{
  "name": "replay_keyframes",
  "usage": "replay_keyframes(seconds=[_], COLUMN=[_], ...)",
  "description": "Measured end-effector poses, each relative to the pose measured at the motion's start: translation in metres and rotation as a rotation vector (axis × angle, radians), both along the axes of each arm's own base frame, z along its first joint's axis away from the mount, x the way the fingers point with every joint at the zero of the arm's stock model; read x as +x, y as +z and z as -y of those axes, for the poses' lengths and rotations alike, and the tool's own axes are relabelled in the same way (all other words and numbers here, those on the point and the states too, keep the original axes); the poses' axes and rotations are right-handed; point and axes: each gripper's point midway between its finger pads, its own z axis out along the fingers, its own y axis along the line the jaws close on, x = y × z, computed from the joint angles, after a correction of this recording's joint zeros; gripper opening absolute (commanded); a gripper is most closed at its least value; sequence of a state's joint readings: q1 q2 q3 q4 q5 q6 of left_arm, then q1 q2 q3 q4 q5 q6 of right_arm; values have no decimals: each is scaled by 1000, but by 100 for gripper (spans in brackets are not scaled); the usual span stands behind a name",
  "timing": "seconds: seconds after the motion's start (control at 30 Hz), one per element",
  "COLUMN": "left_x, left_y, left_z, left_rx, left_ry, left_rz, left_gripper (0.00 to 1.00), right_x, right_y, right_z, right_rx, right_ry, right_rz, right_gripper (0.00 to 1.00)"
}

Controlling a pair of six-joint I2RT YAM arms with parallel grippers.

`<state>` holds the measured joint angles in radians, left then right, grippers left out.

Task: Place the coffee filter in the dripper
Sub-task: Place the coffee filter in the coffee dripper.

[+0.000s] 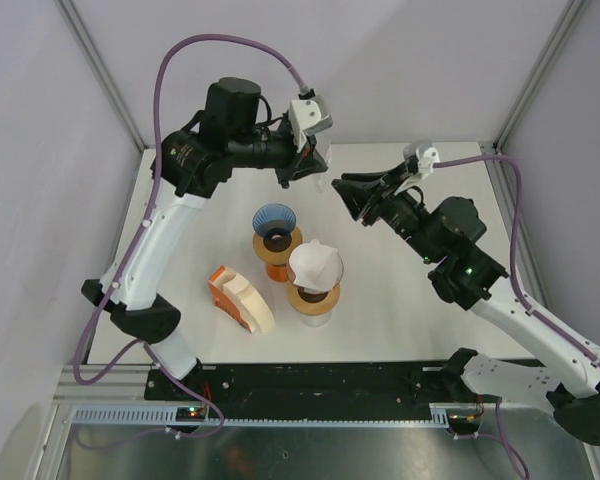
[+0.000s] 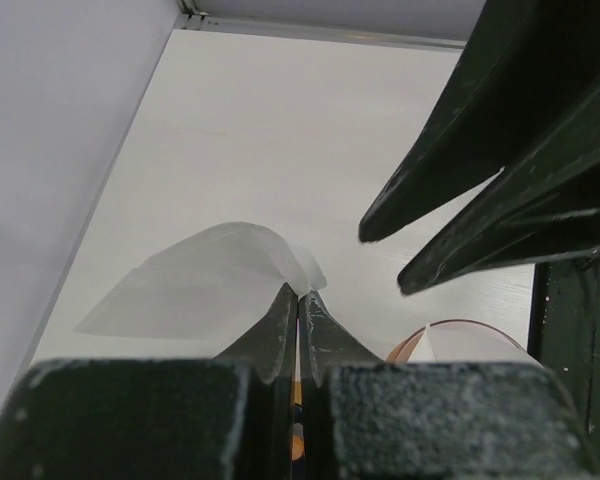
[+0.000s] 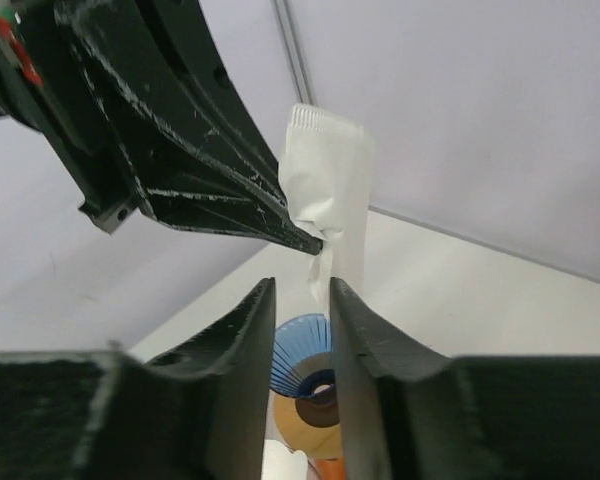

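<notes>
Your left gripper has its jaws pressed fully together on the coffee filter, pinching it at one edge. The paper fans out beyond the fingertips, up in the air over the far part of the bench, near the middle of the far edge. In the right wrist view, the filter hangs down from the tip of the left fingers as a folded white strip with a crimped seam at the top.

Your right gripper points at it from the right with its jaws only narrowly apart and nothing clamped between them. The filter's lower corner comes down to just beside one of its fingertips. From this angle you cannot be sure whether paper and finger touch.

The blue dripper stands in the middle of the bench on an orange stand, on the near side of both grippers, with no paper in it. Through the gap in the right jaws you see its ribbed blue cone below.

Just beside it, towards the near edge, a second dripper carries a white filter seated in its cone. To the left of that, an orange holder holds a stack of filters, angled towards the near left corner.
</notes>
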<state>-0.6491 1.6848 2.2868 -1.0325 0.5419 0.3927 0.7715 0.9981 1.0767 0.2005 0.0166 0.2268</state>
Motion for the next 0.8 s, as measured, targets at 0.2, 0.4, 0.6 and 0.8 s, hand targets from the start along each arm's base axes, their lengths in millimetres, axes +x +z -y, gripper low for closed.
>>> replay_keyframes(seconds=[0.2,0.4,0.6,0.8], left_x=[-4,-8,-10,-11], left_y=[1,2,3,4], left_z=[1,3,4,3], left_rx=[-13,-24,-31,-35], left_ry=[-27,-45,-55,-59], left_rz=[-11,-26,-37,-38], left_gripper=[0,0,0,0], right_x=[3,9,13,13], right_y=[-16,-28,-34,-34], right_z=[-16,-24,-27,-26], right_rx=[-74,-108,-126,-130], right_ry=[48,61,56,54], right_rz=[11,3,-2,2], right_gripper=[40,34,20,7])
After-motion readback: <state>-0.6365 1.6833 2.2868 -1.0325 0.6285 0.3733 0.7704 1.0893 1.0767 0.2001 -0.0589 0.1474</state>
